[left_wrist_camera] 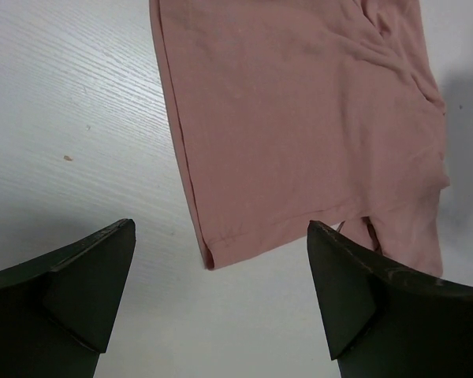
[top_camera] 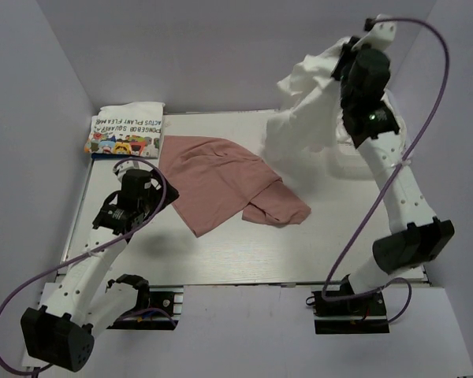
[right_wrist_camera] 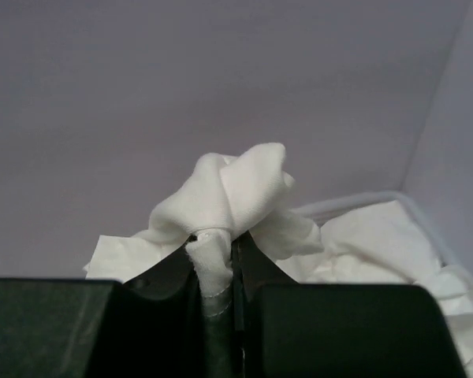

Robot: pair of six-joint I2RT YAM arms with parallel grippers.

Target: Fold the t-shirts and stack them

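The right gripper [right_wrist_camera: 217, 256] is pinching a bunch of the white t-shirt [top_camera: 303, 106] tight, holding it up above the basket [top_camera: 353, 171] by the table's [top_camera: 299, 252] far right corner. The left gripper [left_wrist_camera: 219, 228] is hanging wide open over the pink t-shirt's [top_camera: 221, 177] left hem, mid-table. A folded cartoon-print t-shirt [top_camera: 126, 130] is sitting in the far left corner. Bare tabletop is showing along the near edge.

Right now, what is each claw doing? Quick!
Left claw: open, holding nothing, above the pink t-shirt.
Right claw: closed on a bunched white t-shirt, held up high.
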